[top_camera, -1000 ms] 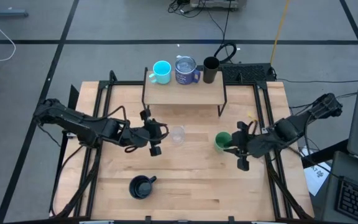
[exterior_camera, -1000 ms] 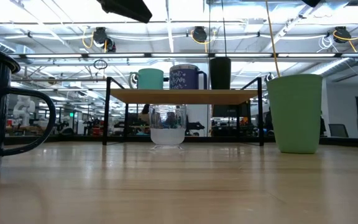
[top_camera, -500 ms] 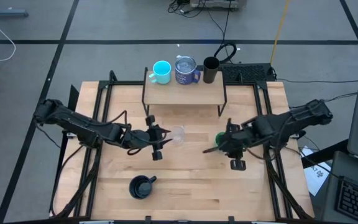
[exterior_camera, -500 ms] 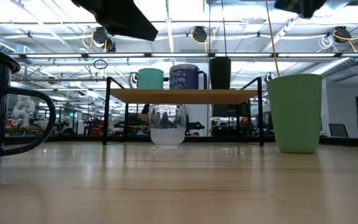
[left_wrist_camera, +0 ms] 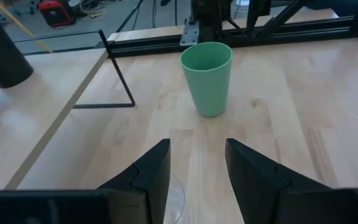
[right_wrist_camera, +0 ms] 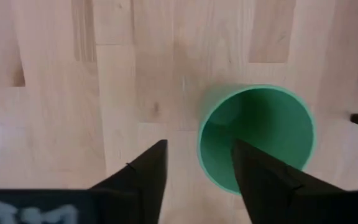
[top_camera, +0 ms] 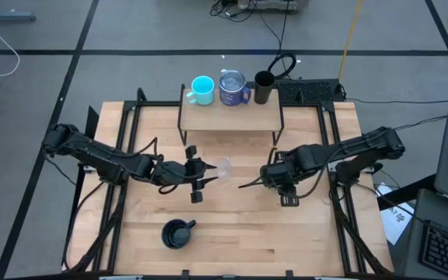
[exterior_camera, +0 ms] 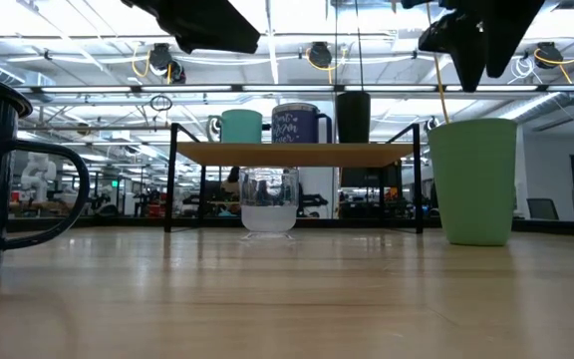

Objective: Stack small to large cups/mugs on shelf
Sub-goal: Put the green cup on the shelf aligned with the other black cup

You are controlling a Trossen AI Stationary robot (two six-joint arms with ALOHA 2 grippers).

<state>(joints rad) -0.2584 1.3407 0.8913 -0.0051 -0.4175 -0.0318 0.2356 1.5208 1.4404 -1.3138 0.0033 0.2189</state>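
Observation:
The shelf (top_camera: 230, 117) carries a cyan mug (top_camera: 201, 89), a blue-purple mug (top_camera: 232, 87) and a black tumbler (top_camera: 264, 87) along its far edge. On the table in front of it stand a small clear glass (top_camera: 222, 169), a green cup (right_wrist_camera: 257, 137) and, near the front edge, a dark handled mug (top_camera: 176, 232). My left gripper (top_camera: 205, 176) is open, just left of the glass and above it, pointing toward the green cup (left_wrist_camera: 207, 78). My right gripper (right_wrist_camera: 197, 174) points down, open, above the green cup (exterior_camera: 472, 179), one finger over its mouth and one outside.
Black frame rails (top_camera: 333, 148) run along the table's left and right sides. The shelf's thin black legs (exterior_camera: 171, 179) stand behind the glass. Bare wood lies between the glass and the dark mug. Cables and a dark box (top_camera: 309, 92) sit beyond the far edge.
My right gripper has swung from the right of the green cup toward the table's left, tipped to point straight down, and come down over the cup. My left gripper has sunk a little beside the glass. The cups have not moved.

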